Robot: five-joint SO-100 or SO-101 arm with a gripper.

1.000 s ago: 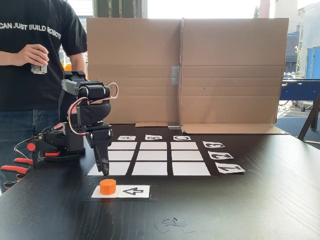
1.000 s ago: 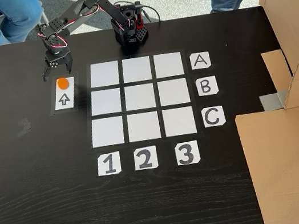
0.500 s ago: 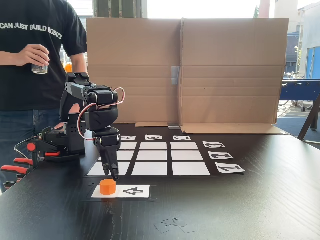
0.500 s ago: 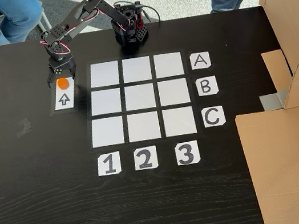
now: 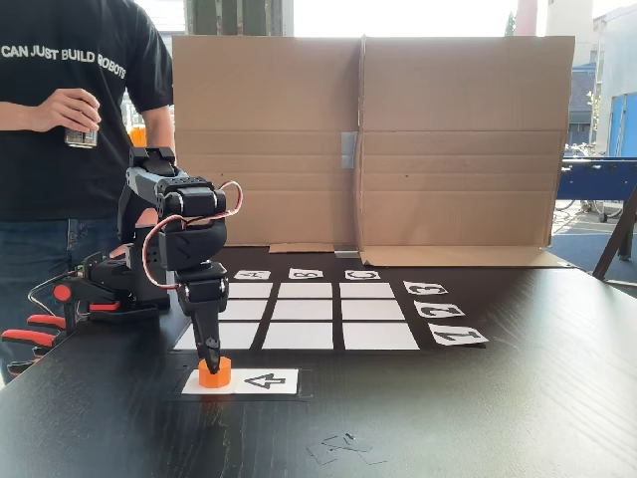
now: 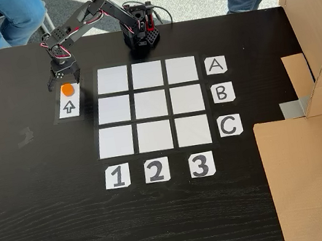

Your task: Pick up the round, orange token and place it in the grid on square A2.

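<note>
Fingers of the gripper point(image 5: 210, 364) point straight down in a fixed view from table level, their tips reaching the top of the token point(image 5: 214, 374), which sits directly beneath them on the arrow card point(image 5: 261, 380); from this side the dark tips overlap the orange puck, so whether they are already pressing its flanks cannot be told. Beyond the tool and a little to the right in this view lies the grid point(image 5: 304, 317), with the cardboard screen point(image 5: 368, 139) farther back and a person point(image 5: 60, 119) standing behind the arm's base. In a fixed view from above, the gripper point(image 6: 63, 83) shows its jaws spread, one finger on each side of the token point(image 6: 67, 89), which still rests on the card's end nearest the tool, with the printed arrow just past it. Square A2 point(image 6: 148, 74), read from the labels here as the middle cell of the row marked A, lies to the right of the tool in this view, apart from it, and is bare. By its look the token is a light, rigid plastic puck with faceted sides; it should tolerate a firm squeeze, best taken across two opposite flats low on the body, since smooth faces gripped high may slip or tip.
</note>
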